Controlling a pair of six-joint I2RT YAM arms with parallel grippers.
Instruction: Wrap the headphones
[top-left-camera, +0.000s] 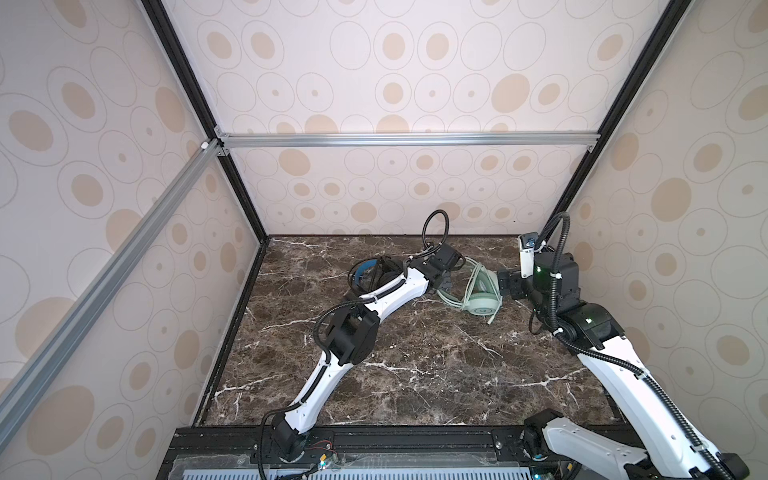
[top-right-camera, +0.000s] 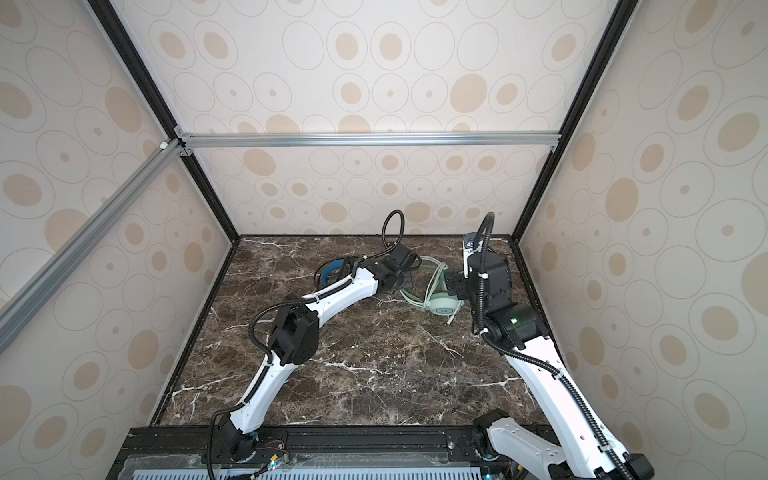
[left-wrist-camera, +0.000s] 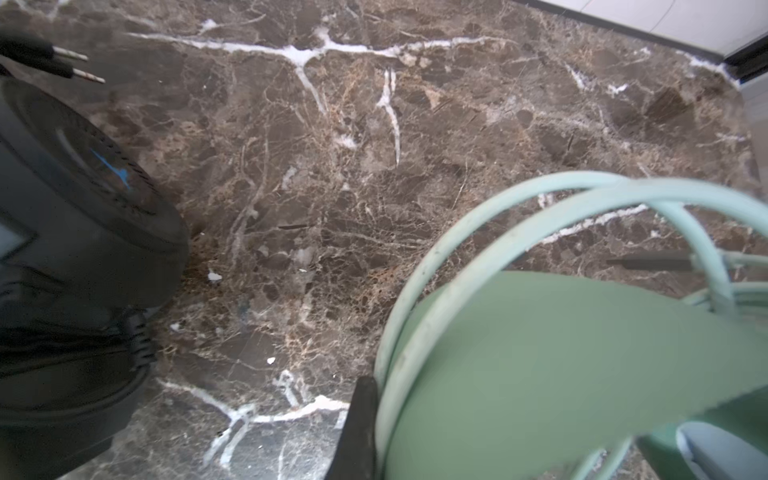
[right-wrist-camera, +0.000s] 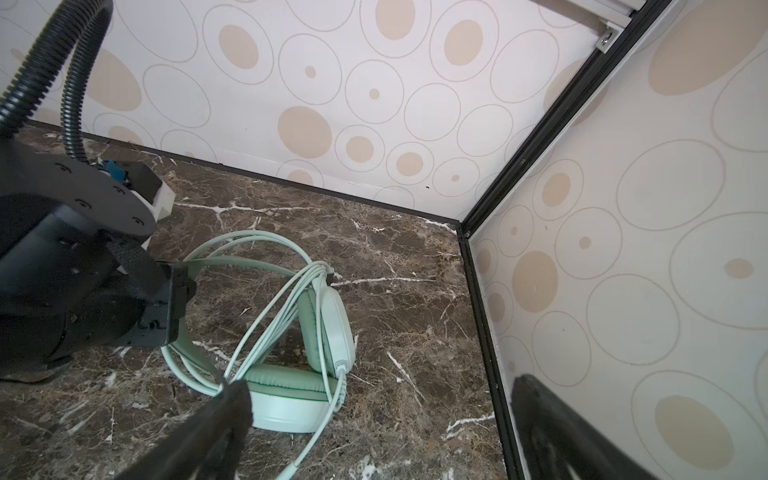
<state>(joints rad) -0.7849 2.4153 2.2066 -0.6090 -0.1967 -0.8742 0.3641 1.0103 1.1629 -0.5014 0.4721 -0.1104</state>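
Brown marble table (left-wrist-camera: 332, 166), mint-green headphones (right-wrist-camera: 328, 328), black headphones (left-wrist-camera: 83, 208) with blurred blue emblem (left-wrist-camera: 114, 168)

In both top views the white-shelled left arm (top-left-camera: 399, 289) (top-right-camera: 353, 291) hides part of the black over-ear headphones with blue lining (top-left-camera: 368, 266) (top-right-camera: 332, 268). In the left wrist view, the blurred, edge-cropped band of the mint-green over-ear headphones (left-wrist-camera: 540, 353) covers all but one dark finger (left-wrist-camera: 357, 428) of the left tool (top-left-camera: 445, 283). In the right wrist view, both fingers (right-wrist-camera: 224, 424) of the right tool (right-wrist-camera: 380, 388) are blurred and cropped.
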